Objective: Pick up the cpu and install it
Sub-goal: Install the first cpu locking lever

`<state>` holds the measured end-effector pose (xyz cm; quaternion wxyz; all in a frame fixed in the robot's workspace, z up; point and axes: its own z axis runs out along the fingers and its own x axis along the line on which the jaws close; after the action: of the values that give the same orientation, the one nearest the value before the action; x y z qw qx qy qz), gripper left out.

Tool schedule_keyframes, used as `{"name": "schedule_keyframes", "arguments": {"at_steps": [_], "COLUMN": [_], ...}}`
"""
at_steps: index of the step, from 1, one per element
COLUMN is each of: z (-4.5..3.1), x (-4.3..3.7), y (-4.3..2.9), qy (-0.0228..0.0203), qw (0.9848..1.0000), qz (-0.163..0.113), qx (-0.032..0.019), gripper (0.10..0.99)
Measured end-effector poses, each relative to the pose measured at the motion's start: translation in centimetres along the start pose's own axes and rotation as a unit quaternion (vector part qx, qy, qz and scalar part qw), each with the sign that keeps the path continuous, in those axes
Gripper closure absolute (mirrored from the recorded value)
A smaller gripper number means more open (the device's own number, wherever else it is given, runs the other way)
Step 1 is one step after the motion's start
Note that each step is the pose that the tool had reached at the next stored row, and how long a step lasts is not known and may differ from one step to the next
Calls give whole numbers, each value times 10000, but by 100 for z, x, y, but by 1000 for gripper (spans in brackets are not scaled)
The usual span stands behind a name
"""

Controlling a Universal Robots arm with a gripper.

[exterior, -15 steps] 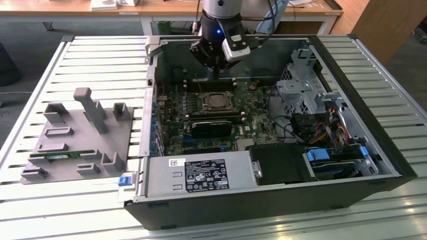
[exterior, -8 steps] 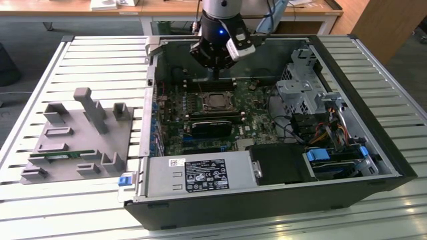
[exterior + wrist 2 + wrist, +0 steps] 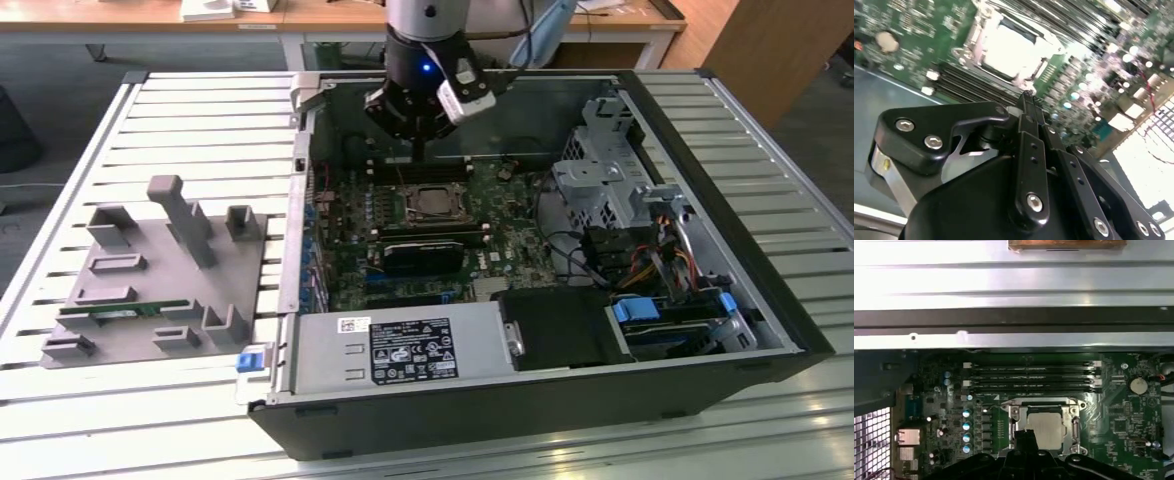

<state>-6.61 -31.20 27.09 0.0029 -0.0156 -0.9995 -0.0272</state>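
The cpu lies flat in the metal-framed socket on the motherboard inside the open computer case; its silver top shows in both wrist views. My gripper hangs above the board just behind the socket, over the memory slots. Its black fingers are pressed together into one narrow tip and hold nothing. The fingertips overlap the cpu's edge in the first wrist view, but they do not touch it.
Dark memory slots run beside the socket. A black module, a grey power supply and a drive cage crowd the case. On the exterior view's left a grey fixture holds a green memory stick.
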Motion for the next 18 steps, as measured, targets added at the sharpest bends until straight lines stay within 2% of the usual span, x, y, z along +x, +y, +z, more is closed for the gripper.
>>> {"name": "schedule_keyframes", "arguments": {"at_steps": [4,18], "z": [11,84], "x": [140,360], "y": [-5,-11], "qy": [-10,-7], "qw": [10000,10000], "qz": [-2,-85], "qx": [-1,0], "gripper": [980,980]}}
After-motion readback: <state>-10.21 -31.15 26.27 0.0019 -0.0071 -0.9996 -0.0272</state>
